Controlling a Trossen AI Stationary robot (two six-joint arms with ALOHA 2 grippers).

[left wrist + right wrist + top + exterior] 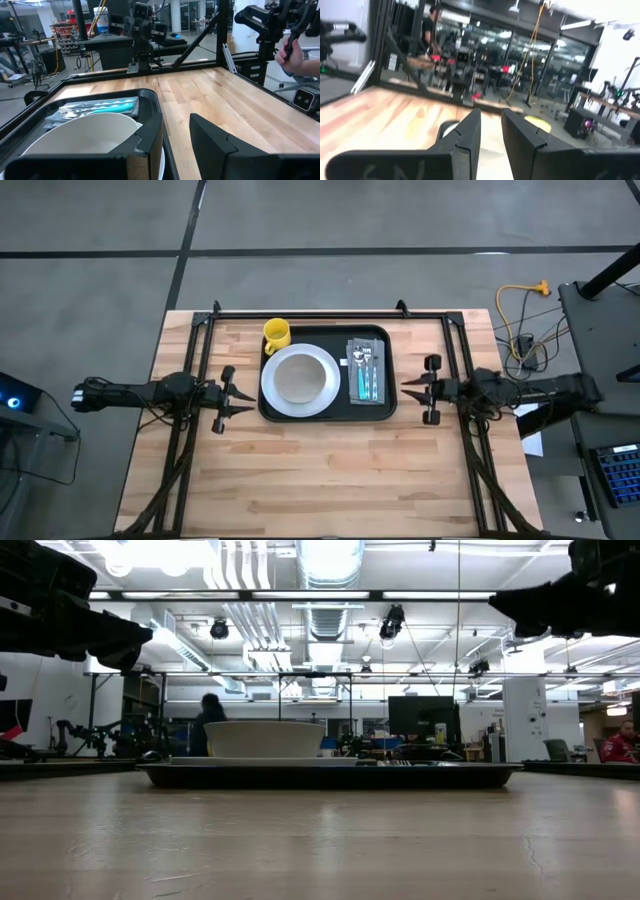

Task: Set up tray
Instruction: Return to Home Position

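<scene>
The black tray (381, 406) lies flat in the middle of the table's far side. On it rest a white plate (272, 390) carrying a pale bowl (299, 378), and cutlery with teal handles (365, 372) on a grey napkin. A yellow cup (276, 334) stands at the tray's far left corner. My left gripper (243, 394) hovers open just left of the tray, well above the plate (85, 132) and tray rim (156, 102). My right gripper (405, 389) hovers open just right of the tray. In the low view both are raised above the table, and the tray (330, 776) and bowl (265, 738) sit between them.
A black frame rail (310, 313) runs along the table's far edge, with struts down both sides. Bare wood (330, 480) stretches from the tray to the near edge. A person's hand (295, 52) shows beyond the table, by the other arm.
</scene>
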